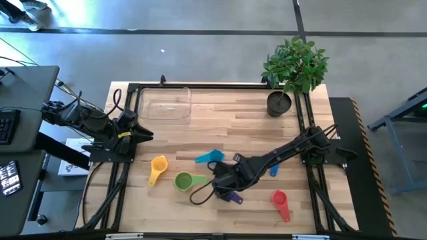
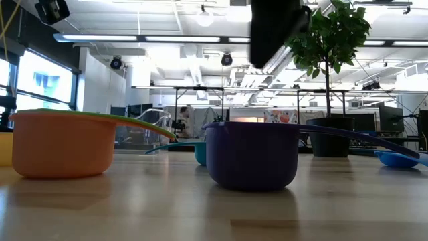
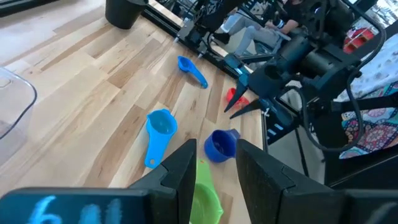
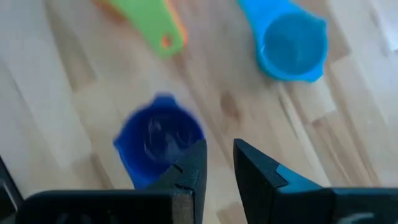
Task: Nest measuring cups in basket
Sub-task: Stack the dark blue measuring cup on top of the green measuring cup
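Altogether 7 measuring cups (image 1: 158, 165) lie loose on the wooden counter (image 1: 200, 133); 1 clear basket (image 1: 165, 105) sits at its far edge. Both grippers' fingers (image 4: 189, 168) stand apart.

Wooden table (image 1: 220, 133) carries basket (image 1: 165, 105), cups (scattered), pot (image 1: 279, 105).

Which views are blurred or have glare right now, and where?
Right wrist view: motion-smeared; the dark blue cup and light blue cup have soft edges. Low view: bright ceiling lights and left windows behind; the near purple cup is sharp, and a dark blurred arm is at the top. High view: evenly lit, with faint reflections on the clear basket. Left wrist view: sharp, no glare.
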